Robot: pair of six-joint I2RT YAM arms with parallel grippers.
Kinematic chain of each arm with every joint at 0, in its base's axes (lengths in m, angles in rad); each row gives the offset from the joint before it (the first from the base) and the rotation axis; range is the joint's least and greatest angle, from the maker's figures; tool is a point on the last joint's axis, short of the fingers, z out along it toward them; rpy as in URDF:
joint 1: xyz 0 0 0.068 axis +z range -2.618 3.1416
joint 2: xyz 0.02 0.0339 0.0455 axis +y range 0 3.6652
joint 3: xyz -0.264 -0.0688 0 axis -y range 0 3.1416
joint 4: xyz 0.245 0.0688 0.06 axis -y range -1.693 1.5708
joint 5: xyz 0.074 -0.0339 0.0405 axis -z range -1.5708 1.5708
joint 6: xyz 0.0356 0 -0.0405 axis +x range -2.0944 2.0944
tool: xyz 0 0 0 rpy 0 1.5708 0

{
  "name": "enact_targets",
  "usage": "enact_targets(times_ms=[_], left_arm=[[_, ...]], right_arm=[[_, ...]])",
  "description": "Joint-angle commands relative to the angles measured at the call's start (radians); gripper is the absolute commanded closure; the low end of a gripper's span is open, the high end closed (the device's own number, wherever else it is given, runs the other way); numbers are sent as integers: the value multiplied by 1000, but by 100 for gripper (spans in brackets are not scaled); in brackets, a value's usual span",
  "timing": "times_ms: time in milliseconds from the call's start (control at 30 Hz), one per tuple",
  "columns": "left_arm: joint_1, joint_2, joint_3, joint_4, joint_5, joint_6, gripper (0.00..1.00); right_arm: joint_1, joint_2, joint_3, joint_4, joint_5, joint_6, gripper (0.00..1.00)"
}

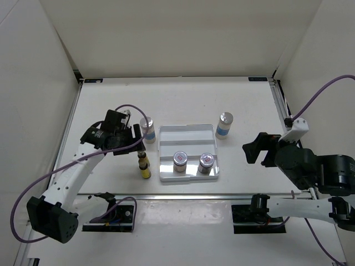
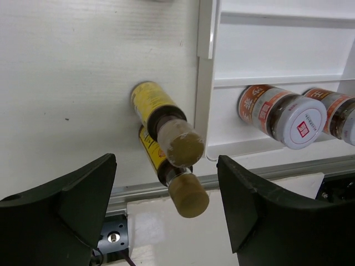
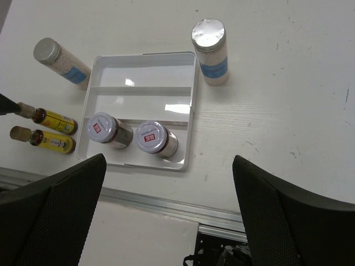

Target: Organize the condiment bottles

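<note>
Two tiny yellow bottles, side by side, below the wide-open left tool.

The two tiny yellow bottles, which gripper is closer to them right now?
Left. The left gripper hovers open just over the yellow bottles, left of the tray; the right gripper sits beyond the tray's far right side.

Two jars in tray, near compartment
</note>
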Motion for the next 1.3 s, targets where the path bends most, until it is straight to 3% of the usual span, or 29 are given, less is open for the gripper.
enact_targets(times_ms=[0,333,567,933,1100,1267], left_arm=[[-33,30,59,13,-26,14,16],[-111,130,102,13,-125,14,22],[-120,164,131,13,-137,23,41],[-140,193,149,2,-118,43,54],[-140,193,149,-18,-118,43,55],[-149,193,159,-48,-130,52,46]], right_arm=[[1,-29,-32,-254,81,44,3],[1,-99,-133,-242,110,93,2],[1,-144,-133,-242,110,103,2],[1,-183,-143,-242,110,112,0],[1,-193,-152,-242,110,121,0],[1,-202,-152,-242,110,121,0]])
